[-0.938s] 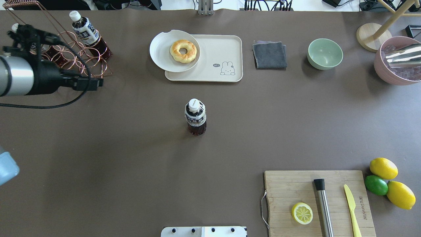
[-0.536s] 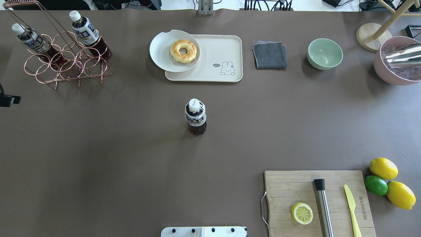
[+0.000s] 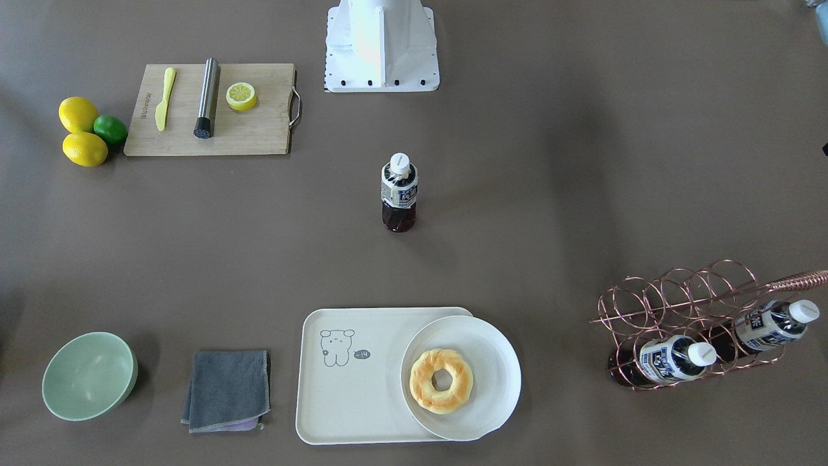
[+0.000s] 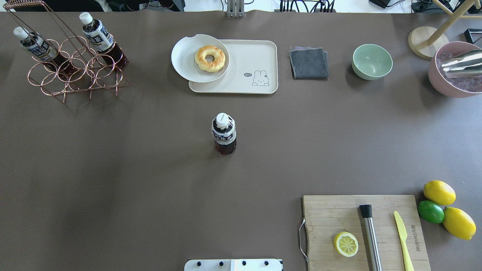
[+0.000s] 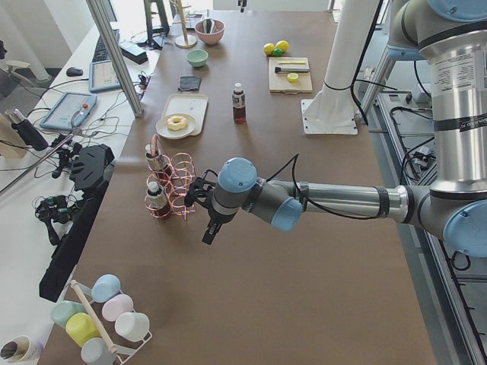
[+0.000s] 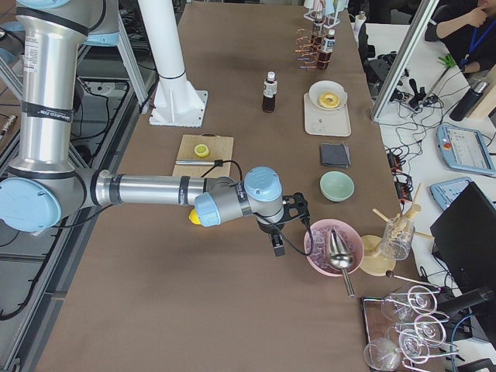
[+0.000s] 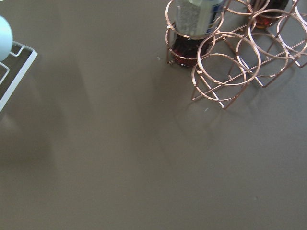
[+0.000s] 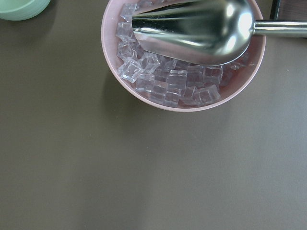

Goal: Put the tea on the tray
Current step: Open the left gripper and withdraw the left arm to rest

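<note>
A brown surface seen from above, with neither arm over its middle. The tea, a small clear bottle of dark liquid with a white cap, stands upright and alone at the centre of the surface, well apart from everything else and open to approach from any side.

The tray, cream with a raised rim, lies near the middle of the far edge, straight beyond the tea. A round white plate holding a doughnut covers the tray's end on the robot's left and overhangs its rim. That leaves only the right end bare, around a small line drawing, and the tea would probably have to land there.

A copper wire rack in the far left corner holds two matching bottles, upright. A folded grey cloth sits just right of the tray, and a green bowl lies further along the far edge. A wooden cutting board occupies the near edge towards the right corner.

The left gripper hangs beyond the rack at the left end. The right gripper hangs beside a pink bowl of ice at the right end. Both appear only in side views, so I cannot tell how their jaws stand. Neither holds the tea.

The stretch between tea and tray is bare, so the carry looks short and unobstructed.
</note>
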You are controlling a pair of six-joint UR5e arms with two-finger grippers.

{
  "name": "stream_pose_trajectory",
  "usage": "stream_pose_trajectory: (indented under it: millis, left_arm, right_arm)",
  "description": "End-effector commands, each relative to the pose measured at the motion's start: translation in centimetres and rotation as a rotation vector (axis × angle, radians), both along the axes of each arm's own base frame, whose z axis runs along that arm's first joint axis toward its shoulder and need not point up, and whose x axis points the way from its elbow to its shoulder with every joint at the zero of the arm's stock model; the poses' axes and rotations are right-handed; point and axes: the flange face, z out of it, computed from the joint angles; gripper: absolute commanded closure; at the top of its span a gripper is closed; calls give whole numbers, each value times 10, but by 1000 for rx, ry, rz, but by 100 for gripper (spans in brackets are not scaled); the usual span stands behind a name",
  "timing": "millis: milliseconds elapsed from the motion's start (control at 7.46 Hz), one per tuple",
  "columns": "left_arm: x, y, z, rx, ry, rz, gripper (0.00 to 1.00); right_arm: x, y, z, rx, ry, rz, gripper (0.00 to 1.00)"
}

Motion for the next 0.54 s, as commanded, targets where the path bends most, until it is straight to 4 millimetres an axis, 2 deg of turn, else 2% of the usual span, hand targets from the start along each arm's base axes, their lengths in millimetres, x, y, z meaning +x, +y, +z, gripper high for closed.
stream_pose_trajectory:
  millis: [0,134,268,402]
  left_arm:
    - [-17,-29,1,-112,-59,127,2]
    - [-20,-35,-1,-164,-62,156,2]
    - [-21,-26,15,-219,-64,157,2]
    - [-20,8,56,-303,-58,163,2]
  right_arm:
    - [0,0,-1,4,0,0,0]
    - [0,1,2,17,-2,1,0]
    - [0,2,4,20,-4,1,0]
    - [0,4,5,17,-5,0,0]
